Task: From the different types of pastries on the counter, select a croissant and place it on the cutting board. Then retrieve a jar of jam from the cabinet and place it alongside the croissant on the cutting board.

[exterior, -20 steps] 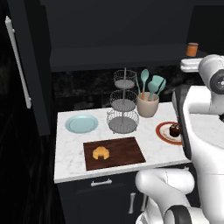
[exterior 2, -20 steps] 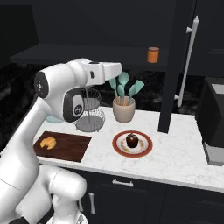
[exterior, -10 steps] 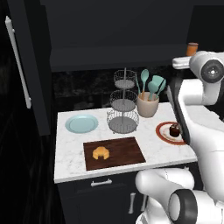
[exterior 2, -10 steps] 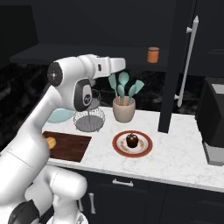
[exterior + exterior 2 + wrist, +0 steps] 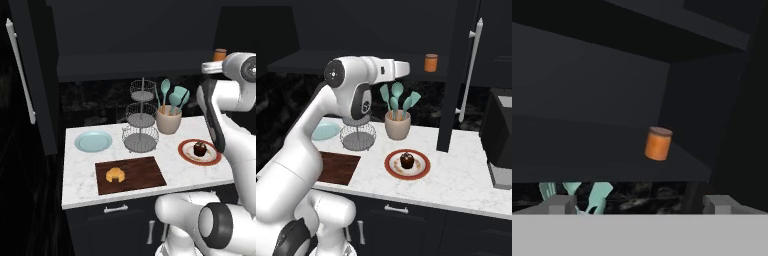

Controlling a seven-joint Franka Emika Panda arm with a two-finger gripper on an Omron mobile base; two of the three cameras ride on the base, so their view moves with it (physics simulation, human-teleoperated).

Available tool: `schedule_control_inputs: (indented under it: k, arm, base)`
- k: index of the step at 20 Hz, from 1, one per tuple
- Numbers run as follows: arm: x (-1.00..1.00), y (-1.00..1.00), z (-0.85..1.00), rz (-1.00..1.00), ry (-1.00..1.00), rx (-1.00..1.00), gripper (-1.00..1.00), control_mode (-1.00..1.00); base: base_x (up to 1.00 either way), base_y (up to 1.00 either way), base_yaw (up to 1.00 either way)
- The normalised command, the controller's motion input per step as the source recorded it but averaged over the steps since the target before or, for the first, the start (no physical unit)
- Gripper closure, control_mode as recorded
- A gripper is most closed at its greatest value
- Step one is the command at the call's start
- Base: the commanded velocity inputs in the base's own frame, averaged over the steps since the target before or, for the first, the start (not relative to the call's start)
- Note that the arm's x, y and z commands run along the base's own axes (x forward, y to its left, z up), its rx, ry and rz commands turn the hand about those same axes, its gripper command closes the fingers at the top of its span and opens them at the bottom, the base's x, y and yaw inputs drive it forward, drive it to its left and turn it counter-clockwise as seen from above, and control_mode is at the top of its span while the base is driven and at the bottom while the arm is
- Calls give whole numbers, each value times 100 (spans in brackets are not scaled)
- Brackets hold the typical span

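Observation:
The golden croissant (image 5: 116,174) lies on the dark reddish-brown cutting board (image 5: 142,174), whose corner also shows behind my arm (image 5: 338,167). The jar of jam (image 5: 658,143) stands upright on the dark open cabinet shelf (image 5: 587,150); it has orange contents and a brownish lid. My gripper (image 5: 639,205) is open, its fingertips (image 5: 559,204) wide apart with nothing between them, level with the shelf and still short of the jar (image 5: 430,62). The hand (image 5: 406,69) points toward the jar (image 5: 219,54). The chocolate cake (image 5: 407,160) rests on a red-rimmed plate.
A beige crock with teal utensils (image 5: 397,125) stands under the hand, beside a wire tiered stand (image 5: 141,117). A light blue plate (image 5: 93,141) lies at the left. The open cabinet door with its silver handle (image 5: 471,75) hangs right of the jar, and a dark appliance (image 5: 501,145) stands beyond it.
My arm has lifted and swung the hand up to shelf height and closer to the jar. The croissant, board and plates have not moved.

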Motion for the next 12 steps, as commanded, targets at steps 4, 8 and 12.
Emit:
schedule_control_inputs:
  k: [4, 8, 12]
  arm:
    - [7, -20, 0, 0, 0, 7, -100, -100]
    - [16, -37, 0, 0, 0, 13, -100, -100]
    - [18, -30, 0, 0, 0, 9, -100, -100]
  base:
    - [0, 0, 0]
    - [0, 0, 0]
    - [0, 0, 0]
